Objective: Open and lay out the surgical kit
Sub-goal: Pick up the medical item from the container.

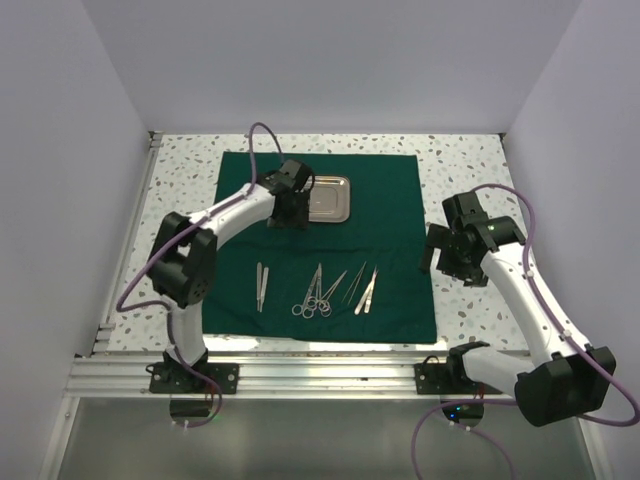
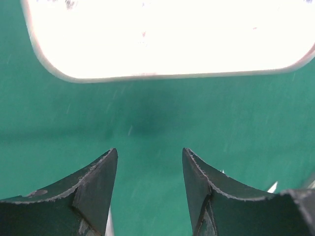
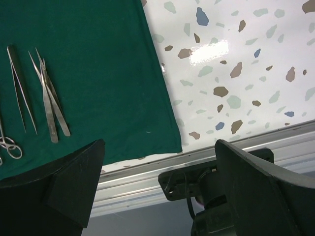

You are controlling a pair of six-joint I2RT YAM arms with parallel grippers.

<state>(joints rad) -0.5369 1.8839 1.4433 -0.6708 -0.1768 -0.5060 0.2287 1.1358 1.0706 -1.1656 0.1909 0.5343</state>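
Observation:
The surgical kit lies spread out. Its dark green drape is flat on the table. The shiny steel tray stands on the drape's far half and glares white in the left wrist view. In a row on the near half lie two slim straight tools, ring-handled scissors and forceps and tweezers. My left gripper hovers over bare cloth just short of the tray, open and holding nothing. My right gripper hangs open and empty over the drape's right edge, with tweezers to its left.
The speckled tabletop shows around the drape. An aluminium rail runs along the near edge, with the arm's base bracket bolted to it. White walls close in both sides and the back.

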